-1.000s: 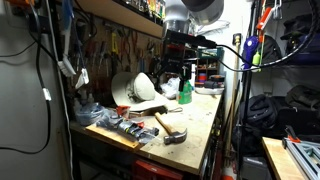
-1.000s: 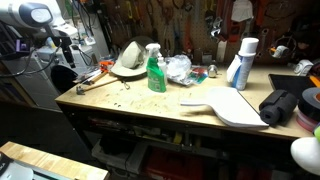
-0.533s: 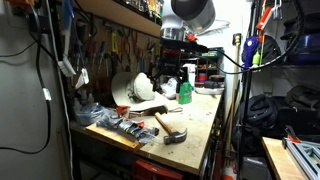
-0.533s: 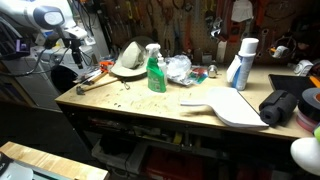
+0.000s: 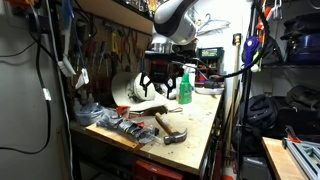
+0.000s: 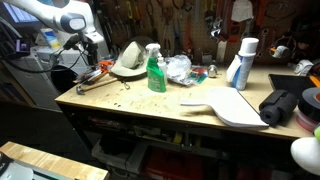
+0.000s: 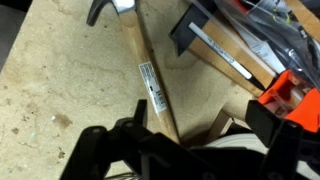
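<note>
**Open gripper above the hammer**

The gripper [image 5: 160,88] is spread wide and holds nothing. In the wrist view its fingers [image 7: 95,150] stand on either side of the wooden handle of the hammer [image 7: 148,80], above it and not touching. The hammer lies flat on the workbench [image 7: 60,90], its head at the far end. An orange-handled tool [image 7: 283,92] lies near it. In an exterior view a green spray bottle [image 5: 185,90] stands beyond the gripper.

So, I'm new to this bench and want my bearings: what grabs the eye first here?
The open black Robotiq gripper hangs over the cluttered wooden workbench, above a wooden-handled hammer with a steel head. Further along the bench, a bright green spray bottle stands upright.
</note>
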You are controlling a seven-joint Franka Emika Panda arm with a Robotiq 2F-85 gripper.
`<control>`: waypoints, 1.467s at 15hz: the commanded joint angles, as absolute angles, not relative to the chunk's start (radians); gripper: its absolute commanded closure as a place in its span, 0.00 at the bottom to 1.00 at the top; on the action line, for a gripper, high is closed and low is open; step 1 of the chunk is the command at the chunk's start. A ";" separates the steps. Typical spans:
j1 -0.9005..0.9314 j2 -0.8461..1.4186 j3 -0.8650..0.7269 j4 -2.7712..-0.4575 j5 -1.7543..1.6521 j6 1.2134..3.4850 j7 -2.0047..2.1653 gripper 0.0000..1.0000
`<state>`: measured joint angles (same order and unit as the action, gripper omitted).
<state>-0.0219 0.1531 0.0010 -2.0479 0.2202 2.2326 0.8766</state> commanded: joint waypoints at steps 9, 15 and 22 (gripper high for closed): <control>-0.002 0.403 -0.002 -1.708 0.371 2.151 0.982 0.00; 0.009 0.486 0.009 -1.620 0.406 2.157 0.973 0.00; 0.019 0.535 0.008 -1.574 0.399 2.148 0.982 0.10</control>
